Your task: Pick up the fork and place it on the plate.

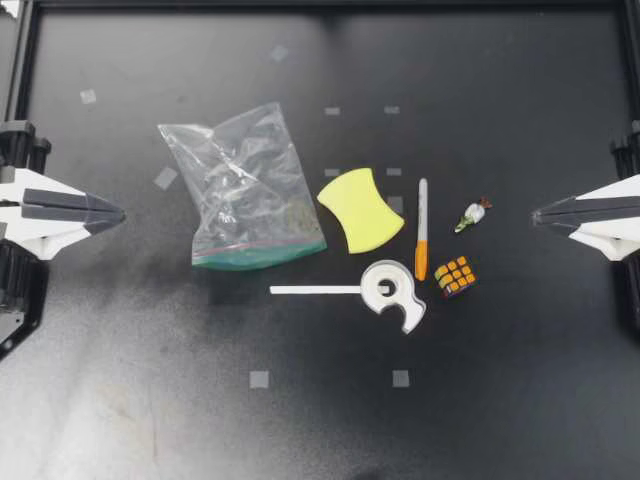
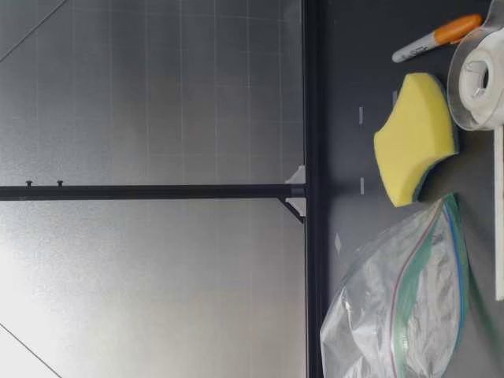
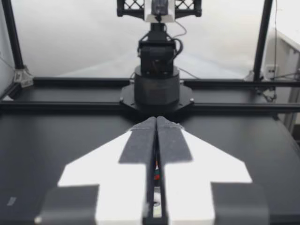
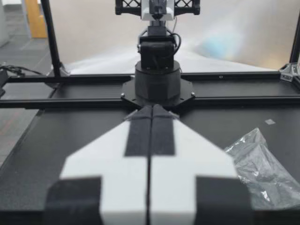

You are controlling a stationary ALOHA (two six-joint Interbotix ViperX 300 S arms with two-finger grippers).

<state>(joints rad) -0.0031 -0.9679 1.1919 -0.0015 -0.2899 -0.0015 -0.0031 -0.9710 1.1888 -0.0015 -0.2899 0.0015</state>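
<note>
Tape dispenser (image 1: pixel 402 300) at five o'clock from sponge (image 1: pixel 360 208), bag (image 1: pixel 245 190) at nine; left gripper (image 1: pixel 120 214), right gripper (image 1: pixel 536 212) pinched closed, holding nothing.

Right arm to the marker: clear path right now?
Likely yes. My right gripper, shut and off to the side, has only a small wrapped item and the cube near its line to the marker, both apart from it. An approach from above looks free.
</note>
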